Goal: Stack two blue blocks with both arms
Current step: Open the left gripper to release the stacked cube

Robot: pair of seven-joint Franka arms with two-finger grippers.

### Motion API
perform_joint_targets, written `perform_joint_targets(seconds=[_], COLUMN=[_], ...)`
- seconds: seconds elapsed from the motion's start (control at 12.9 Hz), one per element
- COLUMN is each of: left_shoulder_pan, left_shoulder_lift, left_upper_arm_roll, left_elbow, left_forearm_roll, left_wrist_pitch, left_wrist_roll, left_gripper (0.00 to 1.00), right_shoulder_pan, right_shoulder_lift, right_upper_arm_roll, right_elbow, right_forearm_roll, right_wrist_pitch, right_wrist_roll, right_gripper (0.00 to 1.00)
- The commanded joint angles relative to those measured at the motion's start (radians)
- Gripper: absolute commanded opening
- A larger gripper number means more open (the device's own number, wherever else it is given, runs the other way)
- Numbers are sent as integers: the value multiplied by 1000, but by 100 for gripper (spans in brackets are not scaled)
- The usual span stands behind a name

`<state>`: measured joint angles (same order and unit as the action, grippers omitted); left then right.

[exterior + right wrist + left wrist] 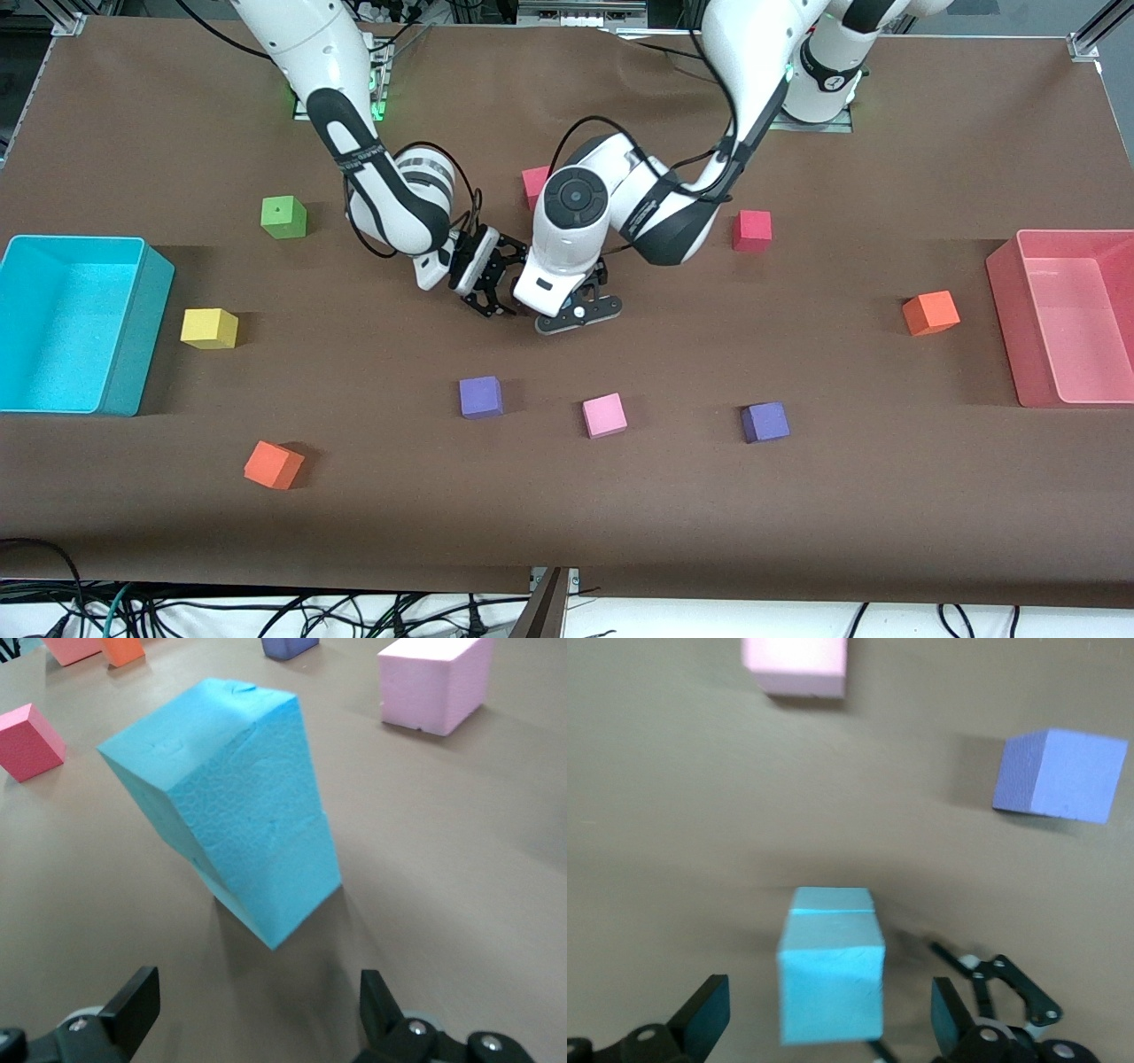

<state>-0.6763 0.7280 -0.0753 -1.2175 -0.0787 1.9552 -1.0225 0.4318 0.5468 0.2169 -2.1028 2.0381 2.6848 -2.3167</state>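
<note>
The two blue blocks stand as a stack, the upper one [831,992] resting on the lower one [831,900]. In the front view the left arm's hand hides them. My left gripper [830,1014] [578,312] is open over the stack, a finger on either side of the upper block with a gap to each. My right gripper [255,1010] [494,301] is open beside the stack, toward the right arm's end, with nothing between its fingers. Its wrist view shows the upper block [213,744] on the lower block [275,877] as a leaning column.
A pink cube [604,415] and two purple cubes [481,396] [765,422] lie nearer the front camera. Red cubes [751,230] [535,186], green [283,217], yellow [209,328] and orange cubes [274,464] [930,312] are scattered. A cyan bin [133,328] and a pink bin [1005,319] stand at the table's ends.
</note>
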Motion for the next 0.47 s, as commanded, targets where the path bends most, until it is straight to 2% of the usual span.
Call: perform_joint_targets(seconds=[0.0, 0.23, 0.39], left_shoulder_pan=[62, 196, 315], left_shoulder_lift=[-129, -298, -425], left_upper_arm_roll=[0, -1, 0], left_elbow=[-33, -140, -221], left_forearm_roll=[-9, -16, -13], left_wrist_pitch=[-161, -265, -315], left_wrist_roll=[97, 238, 407], left_gripper=[100, 100, 100], right_shoulder_pan=[-16, -41, -60], right_shoulder_lift=[-151, -214, -251], right_upper_arm_roll=[2, 2, 2], right_elbow=[-137, -195, -215], right_forearm_roll=[10, -38, -117], right_wrist_pitch=[-42, -135, -160], right_wrist_roll=[122, 323, 502], right_gripper=[100, 100, 100])
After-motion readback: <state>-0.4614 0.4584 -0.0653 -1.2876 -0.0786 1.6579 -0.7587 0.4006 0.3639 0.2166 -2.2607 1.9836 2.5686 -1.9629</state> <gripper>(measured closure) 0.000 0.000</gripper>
